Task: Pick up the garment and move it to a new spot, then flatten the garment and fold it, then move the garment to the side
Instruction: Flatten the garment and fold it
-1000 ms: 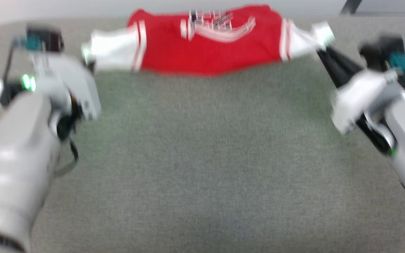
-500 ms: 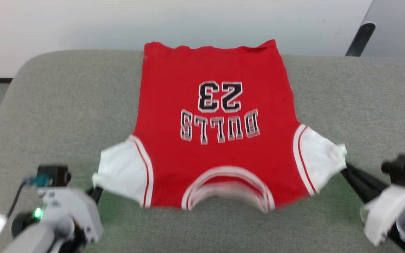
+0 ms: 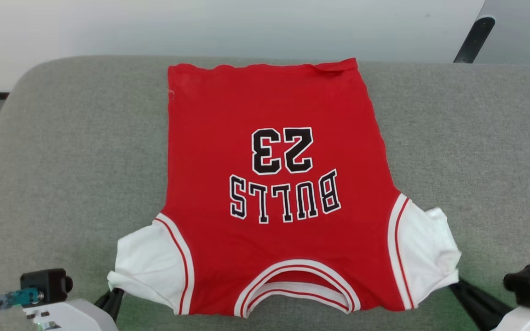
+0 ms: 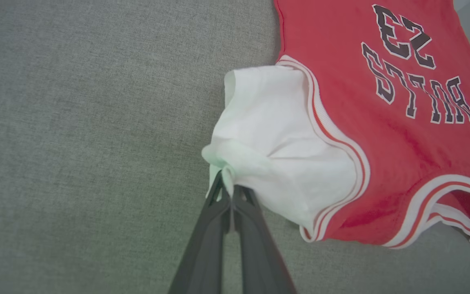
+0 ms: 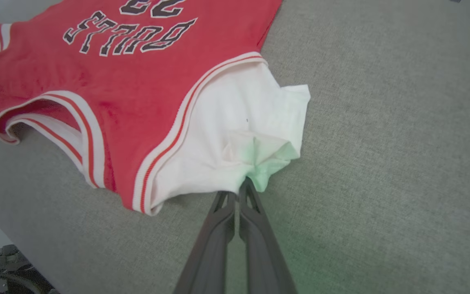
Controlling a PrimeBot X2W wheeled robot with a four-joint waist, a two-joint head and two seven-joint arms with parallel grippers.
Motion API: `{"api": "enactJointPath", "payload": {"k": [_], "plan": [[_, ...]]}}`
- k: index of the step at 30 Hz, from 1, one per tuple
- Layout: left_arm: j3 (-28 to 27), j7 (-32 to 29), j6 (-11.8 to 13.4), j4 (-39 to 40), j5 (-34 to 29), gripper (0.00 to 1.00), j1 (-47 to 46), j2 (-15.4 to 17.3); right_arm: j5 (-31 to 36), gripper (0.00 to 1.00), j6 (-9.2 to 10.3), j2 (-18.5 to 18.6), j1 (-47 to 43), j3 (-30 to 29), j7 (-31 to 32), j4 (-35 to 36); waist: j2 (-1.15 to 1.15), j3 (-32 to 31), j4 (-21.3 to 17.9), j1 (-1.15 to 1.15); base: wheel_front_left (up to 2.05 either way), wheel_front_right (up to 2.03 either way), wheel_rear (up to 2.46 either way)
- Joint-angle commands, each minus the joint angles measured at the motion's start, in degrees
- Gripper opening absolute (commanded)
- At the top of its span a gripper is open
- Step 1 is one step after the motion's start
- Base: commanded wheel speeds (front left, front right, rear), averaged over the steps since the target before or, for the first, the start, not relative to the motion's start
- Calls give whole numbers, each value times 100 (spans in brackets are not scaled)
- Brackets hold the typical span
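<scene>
Now that the once-bunched shirt lies flat, my left gripper and right gripper, each clamped on a sleeve, can start folding.

The garment is soft, matt knitted cloth with ribbed trim; beneath it the tabletop is coarse, matt grey woven fabric.

The garment bears "23" and "BULLS" in black, white-edged letters, upside down in the head view.
</scene>
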State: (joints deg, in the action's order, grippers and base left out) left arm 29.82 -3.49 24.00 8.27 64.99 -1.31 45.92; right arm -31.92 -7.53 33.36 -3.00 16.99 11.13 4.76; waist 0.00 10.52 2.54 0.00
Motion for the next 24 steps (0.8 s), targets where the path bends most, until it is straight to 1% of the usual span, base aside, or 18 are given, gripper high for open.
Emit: {"api": "enactJointPath", "payload": {"k": [1,4,6,7,8,9,14,16,19,23,24], "plan": [[-26,37,49,44,1,0,72,13,8,0,8,-89,-114,-68,95,87,0,38,-20,0,0,0,0],[-9,64,76,70,-63,0,82,22,65,0,8,-212,-155,-125,368,209,0,84,-31,0,0,0,0],[2,80,77,53,-79,0,34,-10,88,0,8,-289,-134,-156,667,191,0,114,-45,0,0,0,0],[11,82,75,43,-91,0,1,-38,129,21,8,-291,-97,-132,806,205,0,127,-45,0,0,0,0],[16,102,61,32,-102,0,-34,-64,138,59,8,-363,-60,-193,963,165,0,138,-47,0,0,0,0],[32,104,45,12,-116,0,-73,-88,133,100,8,-421,-26,-226,1113,155,0,150,-45,0,0,0,0],[145,169,-20,-108,-255,0,-263,-249,33,100,8,-641,119,-382,1683,288,0,220,-25,0,0,0,0],[175,206,-54,-148,-287,0,-342,-319,61,100,8,-648,135,-473,1799,427,0,255,-21,0,0,0,0],[200,232,-85,-218,-318,0,-419,-389,49,100,7,-711,52,-624,1897,660,0,314,-15,0,0,0,0],[241,266,-121,-284,-366,0,-522,-467,103,100,7,-758,216,-874,1815,1084,0,374,8,0,0,0,0],[241,266,-121,-284,-366,0,-522,-467,103,100,7,-758,216,-874,1815,1084,0,374,8,0,0,0,0]]}}
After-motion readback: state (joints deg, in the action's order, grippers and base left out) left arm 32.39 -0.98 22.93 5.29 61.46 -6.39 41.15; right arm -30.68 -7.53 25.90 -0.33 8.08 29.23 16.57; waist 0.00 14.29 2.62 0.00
